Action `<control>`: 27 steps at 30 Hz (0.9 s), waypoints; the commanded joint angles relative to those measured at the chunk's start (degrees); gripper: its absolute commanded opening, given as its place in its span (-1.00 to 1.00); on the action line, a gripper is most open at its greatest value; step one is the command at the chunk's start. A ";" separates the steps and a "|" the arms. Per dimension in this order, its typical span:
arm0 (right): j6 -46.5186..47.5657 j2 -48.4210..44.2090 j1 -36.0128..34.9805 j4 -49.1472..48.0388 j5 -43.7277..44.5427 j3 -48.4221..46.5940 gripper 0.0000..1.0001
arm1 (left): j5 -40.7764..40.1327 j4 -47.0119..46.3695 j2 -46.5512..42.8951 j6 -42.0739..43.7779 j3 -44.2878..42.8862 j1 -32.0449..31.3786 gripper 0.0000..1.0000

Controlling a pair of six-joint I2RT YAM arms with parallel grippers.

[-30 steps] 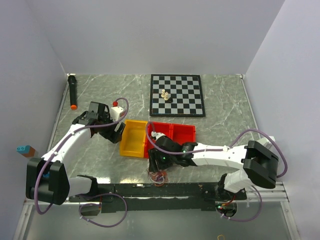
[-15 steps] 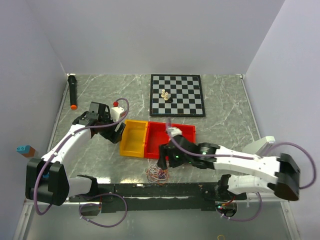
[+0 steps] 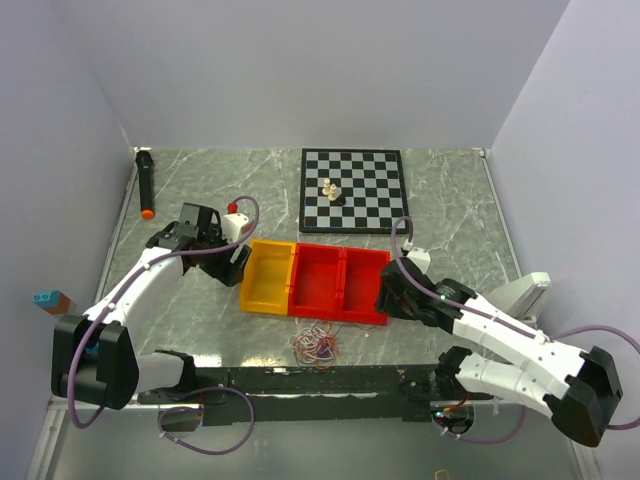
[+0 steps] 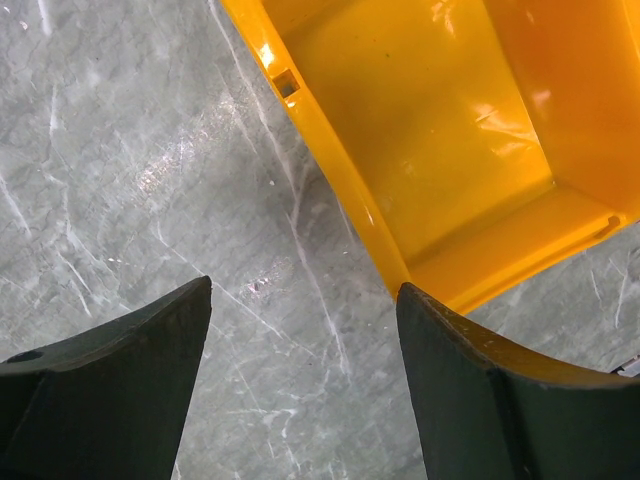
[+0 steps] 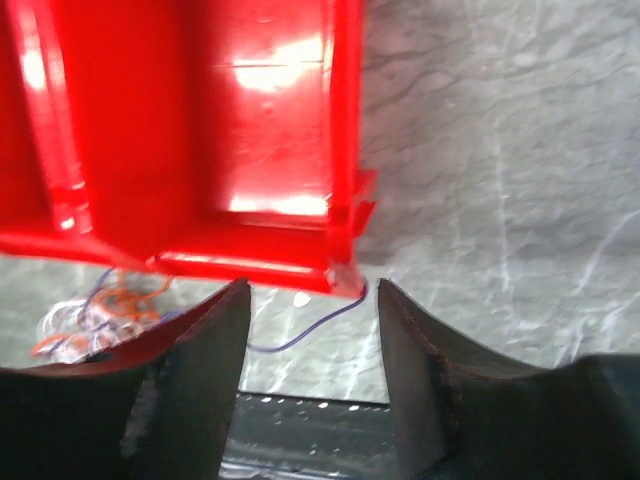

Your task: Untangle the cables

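Near the front edge of the desk [image 3: 450, 200], just ahead of the red bin [image 3: 318, 278], the cables [image 3: 318, 345] lie in a loose clump with no clear long axis, though one purple strand [image 5: 325, 325] trails rightward to the bin's corner. The right end effector [image 5: 312, 300] hangs spread and empty over that corner, and the left end effector [image 4: 305, 290] is likewise spread beside the yellow bin [image 4: 430, 150]. I'd say the right should pinch that free strand and draw it slowly outward while the left pins the clump, lest knots tighten.
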State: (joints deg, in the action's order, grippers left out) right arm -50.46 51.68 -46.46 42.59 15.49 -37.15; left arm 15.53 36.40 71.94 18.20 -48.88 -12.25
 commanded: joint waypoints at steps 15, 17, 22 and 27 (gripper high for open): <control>9.67 9.57 10.42 -7.69 1.65 -3.28 -0.74 | -1.73 -1.33 6.19 -0.53 0.72 -0.32 0.55; 10.03 10.63 10.60 -8.66 1.48 -3.37 -0.66 | -1.73 -1.51 6.72 -0.79 0.28 -0.58 0.56; 9.68 12.22 10.86 -10.25 0.78 -3.02 -0.24 | -1.73 -1.07 6.72 -1.06 -0.42 -0.84 0.56; 6.43 3.27 10.95 -9.46 -2.38 2.42 0.18 | -2.34 -0.37 4.27 -0.62 0.10 -0.84 0.56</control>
State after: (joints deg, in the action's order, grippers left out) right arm -41.10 61.58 -35.77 33.87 15.09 -38.09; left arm 17.67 33.43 76.20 16.19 -50.83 -12.47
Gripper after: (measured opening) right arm 0.565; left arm 0.780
